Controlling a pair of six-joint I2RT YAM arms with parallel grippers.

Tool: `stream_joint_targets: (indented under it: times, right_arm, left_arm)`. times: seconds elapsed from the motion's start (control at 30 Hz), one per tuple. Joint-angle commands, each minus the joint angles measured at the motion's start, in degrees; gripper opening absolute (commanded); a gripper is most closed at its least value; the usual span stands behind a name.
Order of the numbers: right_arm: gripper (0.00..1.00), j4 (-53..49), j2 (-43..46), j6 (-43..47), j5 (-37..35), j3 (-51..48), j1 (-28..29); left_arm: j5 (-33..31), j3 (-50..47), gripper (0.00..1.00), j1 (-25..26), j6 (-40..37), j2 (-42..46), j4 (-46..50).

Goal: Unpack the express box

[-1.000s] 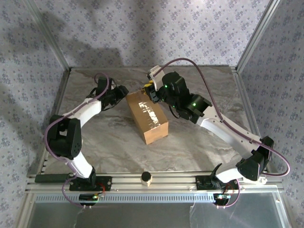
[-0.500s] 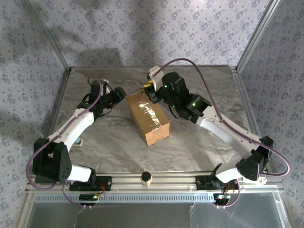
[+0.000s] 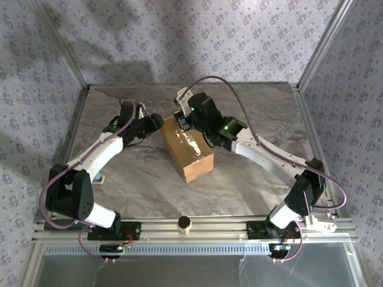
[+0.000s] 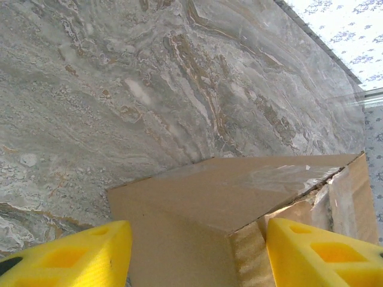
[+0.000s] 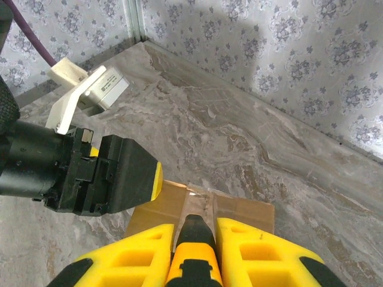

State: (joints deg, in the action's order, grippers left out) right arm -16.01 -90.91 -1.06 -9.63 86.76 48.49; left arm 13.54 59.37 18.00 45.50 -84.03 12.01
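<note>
A lab test booth: marble-print tabletop [image 3: 251,185], aluminium frame rail [image 3: 221,225], floral-papered panel walls [image 3: 209,36].

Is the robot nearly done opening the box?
Not nearly. Done: nothing is out; glossy tape still lies on the express box. In hand: the right fingers pinch a black-and-yellow tool at the box's far end, while the open left fingers straddle a corner. Left: cutting the tape, opening up, emptying it.
</note>
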Motion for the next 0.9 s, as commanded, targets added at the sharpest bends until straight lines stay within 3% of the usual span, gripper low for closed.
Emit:
stream_joint_targets:
  times: [0.0,0.87]
  right_arm:
    - [0.00,2.0,-1.5,0.4,-2.5,3.2,0.4]
    - [0.00,3.3,-5.2,5.3,-7.0,4.8,1.3]
  left_arm:
    - [1.0,1.0,0.61,0.2,-1.1,-0.7,1.3]
    - [1.3,-0.8,0.58,0.3,0.0,0.1,0.5]
